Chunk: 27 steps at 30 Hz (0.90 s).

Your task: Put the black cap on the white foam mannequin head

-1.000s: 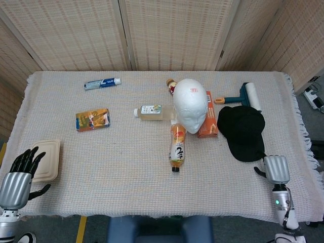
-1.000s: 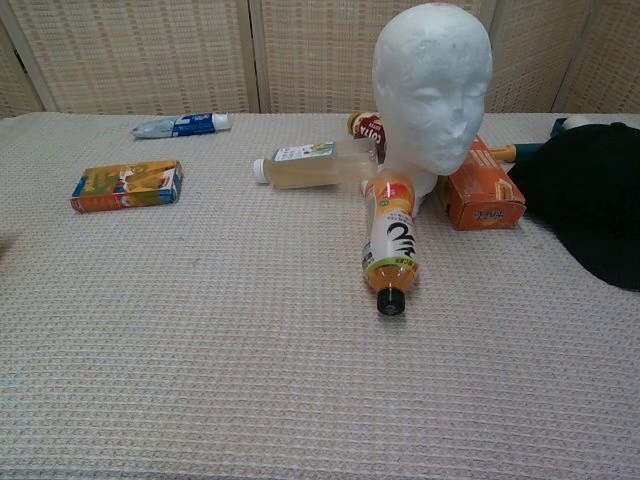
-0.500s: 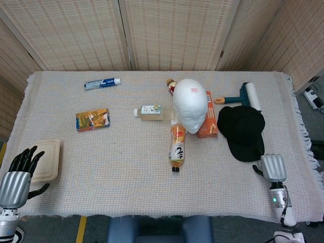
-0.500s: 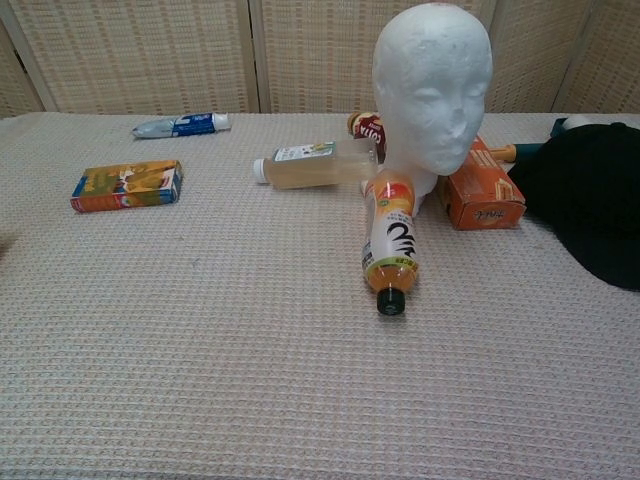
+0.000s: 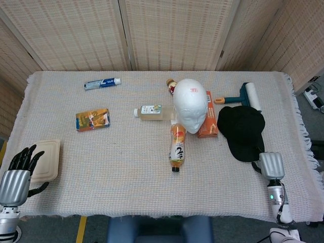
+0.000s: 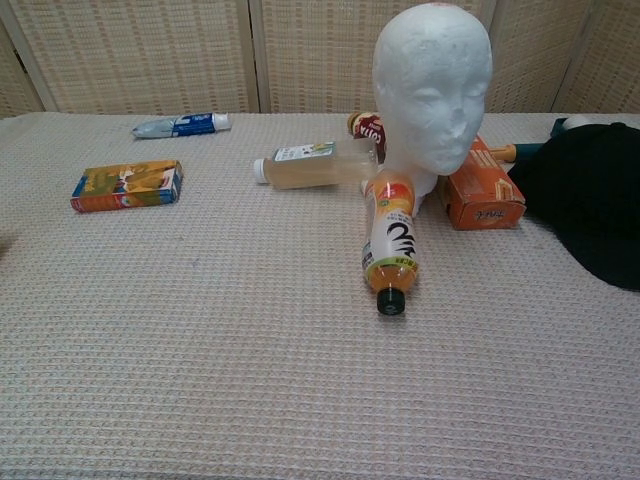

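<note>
right hand (image 5: 271, 164) sits at the table's front edge toward the right corner, just beside the near rim of the black cap (image 5: 242, 131); over the last second it creeps up from lower at that edge toward the cap, a small shift each half second. only the back of the hand shows in the head view, fingers hidden, so cannot tell whether it is spread or curled; it does not appear to hold anything yet. left hand (image 5: 17, 174) hangs off the front left corner beside the beige clamshell box (image 5: 44, 160), fingers apart and empty, drifting slightly forward over the same second. cap lies flat on the table cloth (image 5: 116, 162) near the right edge, untouched, its position unchanged; far side close to the lint roller (image 5: 243, 95), left side near the orange carton (image 5: 208, 122). white foam mannequin head (image 5: 190, 104) stands upright at mid table, bare, with the orange bottle (image 5: 177, 147) lying in front of it. judgement: reach phase only, the right hand closing on the cap's brim; grasp, lift and placement all remain.
</note>
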Tool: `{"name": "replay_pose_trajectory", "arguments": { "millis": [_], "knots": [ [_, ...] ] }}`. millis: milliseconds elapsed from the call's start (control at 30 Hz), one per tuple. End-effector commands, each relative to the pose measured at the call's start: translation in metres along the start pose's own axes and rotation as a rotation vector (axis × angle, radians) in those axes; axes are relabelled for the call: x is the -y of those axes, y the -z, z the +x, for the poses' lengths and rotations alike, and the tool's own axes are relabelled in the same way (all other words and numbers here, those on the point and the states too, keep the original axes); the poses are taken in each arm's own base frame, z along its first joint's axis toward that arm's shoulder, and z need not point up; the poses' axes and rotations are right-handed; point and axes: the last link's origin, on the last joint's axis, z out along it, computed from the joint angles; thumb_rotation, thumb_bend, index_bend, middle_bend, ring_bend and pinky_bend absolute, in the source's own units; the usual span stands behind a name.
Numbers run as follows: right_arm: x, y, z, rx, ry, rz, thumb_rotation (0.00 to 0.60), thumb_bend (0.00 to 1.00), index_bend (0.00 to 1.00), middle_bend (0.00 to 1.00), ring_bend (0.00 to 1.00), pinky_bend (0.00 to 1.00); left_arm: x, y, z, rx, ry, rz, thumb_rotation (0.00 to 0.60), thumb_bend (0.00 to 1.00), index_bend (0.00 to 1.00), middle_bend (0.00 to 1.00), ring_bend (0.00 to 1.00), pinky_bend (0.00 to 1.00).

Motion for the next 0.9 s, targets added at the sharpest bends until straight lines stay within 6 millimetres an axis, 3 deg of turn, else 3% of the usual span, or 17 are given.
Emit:
{"name": "replay_pose_trajectory", "arguments": {
  "millis": [33,900],
  "knots": [
    [0.001,-0.003,0.0,-0.003,-0.005,-0.009,0.6,0.2,0.38,1.0,1.0,1.0,0.002,-0.002,0.002,-0.004,0.003,0.01,0.6,0.04,0.2,0.08,0.03,0.16],
    [0.019,-0.035,0.014,-0.088,-0.094,-0.051,0.6,0.25,0.37,1.0,1.0,1.0,0.007,-0.001,0.008,-0.06,-0.001,0.045,0.6,0.04,0.22,0.09,0.03,0.16]
  ]
}}
